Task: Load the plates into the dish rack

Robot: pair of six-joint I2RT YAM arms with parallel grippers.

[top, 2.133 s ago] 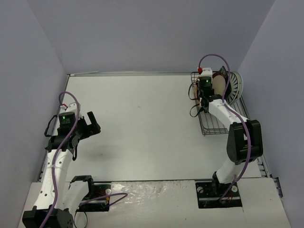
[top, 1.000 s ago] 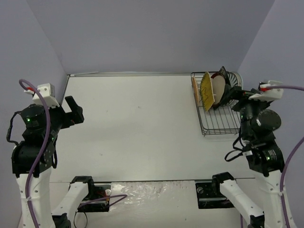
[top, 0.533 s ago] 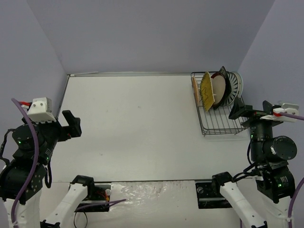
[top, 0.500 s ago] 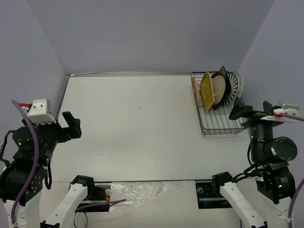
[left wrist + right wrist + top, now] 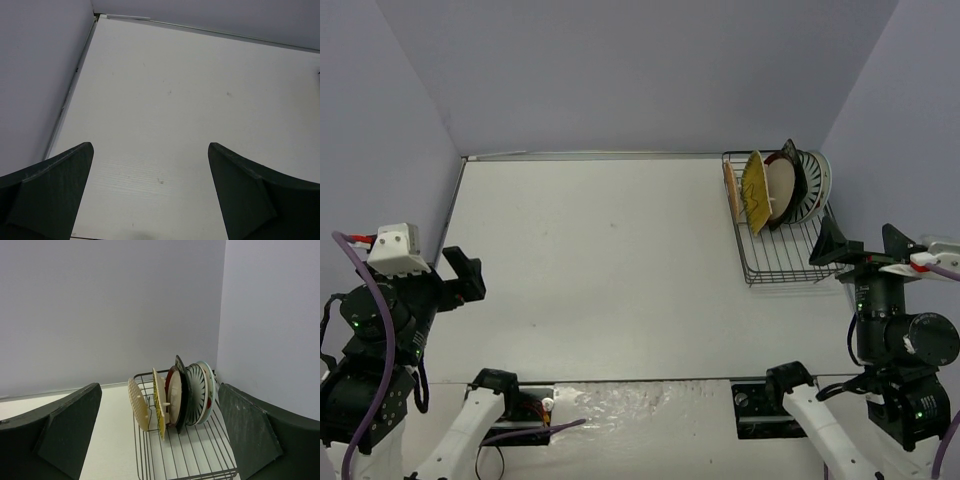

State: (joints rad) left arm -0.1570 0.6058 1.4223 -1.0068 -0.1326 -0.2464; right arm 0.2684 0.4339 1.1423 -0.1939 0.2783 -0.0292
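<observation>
The dish rack, a black wire basket, sits at the table's back right corner. Several plates stand on edge in its far end, side by side. From left to right they are a ribbed round plate, a yellow one, a red-rimmed beige one, a black squarish one, a black-striped white one and a watermelon one. My right gripper hangs open, high and near of the rack, holding nothing. My left gripper is open over bare table at the left.
Grey walls close the table on the left, back and right; the rack stands close to the right wall. The near half of the rack holds no plates. The arm bases sit at the near edge.
The right arm has drawn back from the rack toward the near right and risen. The left arm has also pulled back and up. The right gripper has opened and the left stayed open; the plates have not moved.
</observation>
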